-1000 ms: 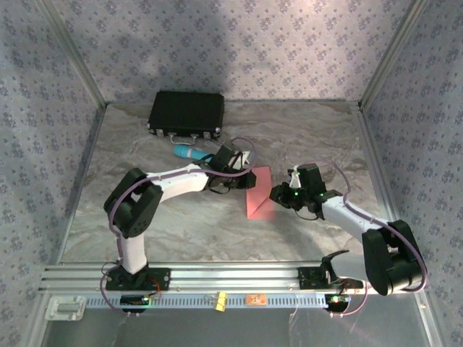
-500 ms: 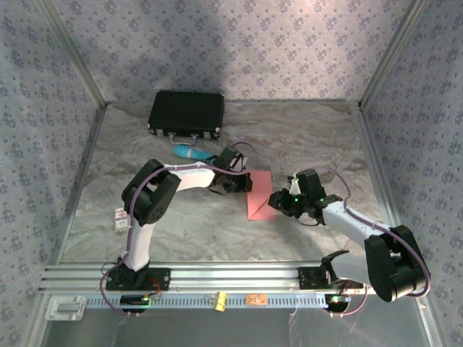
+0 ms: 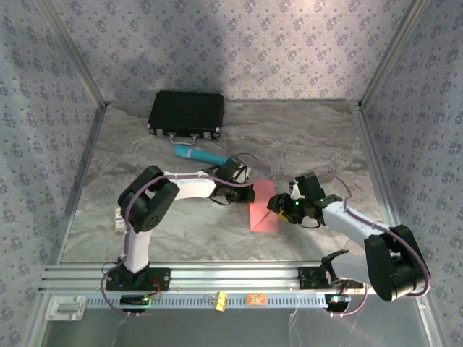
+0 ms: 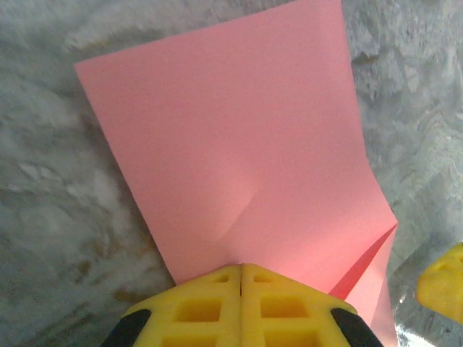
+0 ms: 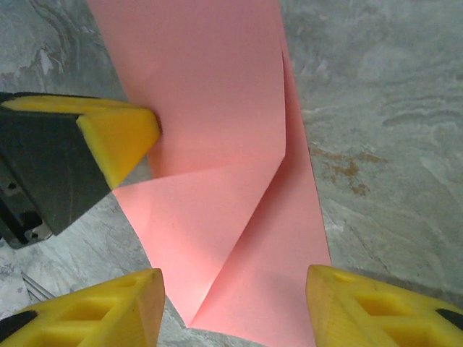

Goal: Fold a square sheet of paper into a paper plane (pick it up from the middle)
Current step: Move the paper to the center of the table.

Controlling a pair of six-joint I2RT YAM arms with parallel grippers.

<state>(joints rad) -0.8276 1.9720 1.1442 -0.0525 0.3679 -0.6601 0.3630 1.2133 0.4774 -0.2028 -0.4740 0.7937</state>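
Observation:
The square sheet of paper (image 3: 263, 216) is salmon pink and folded over, with a diagonal flap (image 5: 210, 238) across it. It lies on the marble table between the two arms. My left gripper (image 3: 247, 196) sits at its far left edge. Its yellow jaws are shut together, and the square sheet of paper (image 4: 231, 137) is pinched at their tips with a small pucker just ahead of them (image 4: 241, 269). My right gripper (image 3: 278, 206) is at the sheet's right side, open. Its fingertips (image 5: 130, 303) straddle the paper's end (image 5: 233, 289) without touching it. The left gripper's finger (image 5: 119, 137) rests at the paper's edge.
A black case (image 3: 187, 113) lies at the back left. A teal cylinder (image 3: 199, 154) lies in front of it, just behind the left arm. A small white object (image 3: 119, 219) sits by the left arm's elbow. Patterned walls enclose the table on three sides.
The paper has come down from standing raised to lying lower and nearer. Both grippers moved nearer with it. The right gripper has opened and let go of the paper.

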